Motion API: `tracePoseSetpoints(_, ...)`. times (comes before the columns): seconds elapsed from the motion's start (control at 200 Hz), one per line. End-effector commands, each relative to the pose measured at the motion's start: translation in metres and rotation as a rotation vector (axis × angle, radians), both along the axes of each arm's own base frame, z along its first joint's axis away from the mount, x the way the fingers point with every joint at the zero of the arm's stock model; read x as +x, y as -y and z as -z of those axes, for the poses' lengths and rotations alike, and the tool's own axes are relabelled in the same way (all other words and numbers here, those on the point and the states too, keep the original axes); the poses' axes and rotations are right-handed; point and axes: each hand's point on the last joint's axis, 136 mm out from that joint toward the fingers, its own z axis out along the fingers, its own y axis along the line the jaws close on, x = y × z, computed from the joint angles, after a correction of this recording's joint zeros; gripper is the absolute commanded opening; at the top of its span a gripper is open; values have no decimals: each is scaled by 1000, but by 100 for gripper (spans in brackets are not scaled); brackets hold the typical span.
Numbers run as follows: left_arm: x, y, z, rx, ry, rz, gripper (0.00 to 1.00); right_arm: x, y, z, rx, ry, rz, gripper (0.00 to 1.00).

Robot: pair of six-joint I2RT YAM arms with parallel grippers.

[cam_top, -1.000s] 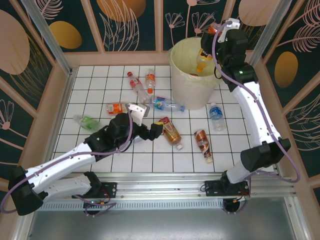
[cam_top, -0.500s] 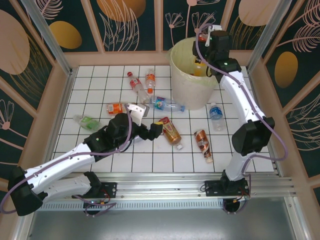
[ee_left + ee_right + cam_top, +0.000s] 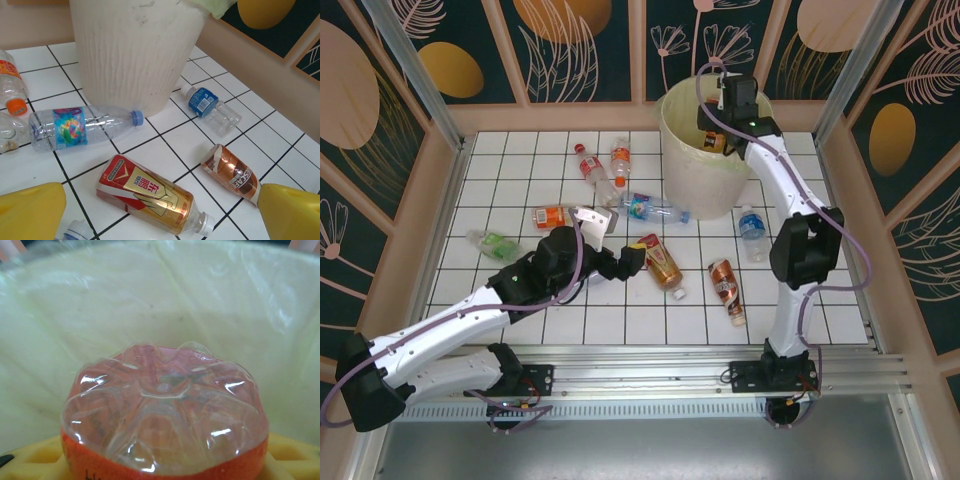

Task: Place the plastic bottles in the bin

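Over the mouth of the cream bin [image 3: 685, 175], my right gripper [image 3: 716, 138] is shut on an orange-labelled plastic bottle [image 3: 712, 143]. In the right wrist view that bottle's clear base [image 3: 162, 410] faces the camera between yellow fingers [image 3: 292, 455], with the bin's liner [image 3: 165, 295] behind it. My left gripper [image 3: 615, 240] hovers open above a red-and-gold bottle [image 3: 662, 265] lying on the tiles. Seen from the left wrist, that bottle [image 3: 150, 200] lies between the spread yellow fingertips [image 3: 30, 212], and the bin [image 3: 130, 50] stands beyond it.
Several more bottles lie on the white tiled floor: a brown one [image 3: 725, 285], a blue-labelled one [image 3: 751, 225], a clear one with a multicoloured label [image 3: 650, 208], a green one [image 3: 495, 245], and red and orange ones [image 3: 588, 165] at the back. Patterned walls enclose the table.
My right arm has swung left from beside the bin's right rim to over its mouth, carrying the orange-labelled bottle. The left arm has stayed still.
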Motion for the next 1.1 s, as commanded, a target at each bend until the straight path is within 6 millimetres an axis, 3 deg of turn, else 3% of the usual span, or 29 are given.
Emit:
tracePoseSetpoints(0.0, -2, 1, -3, -12, -4, 7, 99, 3, 1, -1, 17, -24, 2, 64)
tracePoseSetpoints(0.17, -1, 3, 0, -5, -11, 7, 99, 6, 5, 18, 6, -93, 13, 65)
tracePoseSetpoints(0.455, -2, 3, 2, -2, -20, 7, 99, 6, 4, 25, 19, -144, 5, 70)
tracePoseSetpoints(1.096, -1, 0, 7, 11, -29, -5, 99, 10, 5, 63, 31, -247, 11, 69)
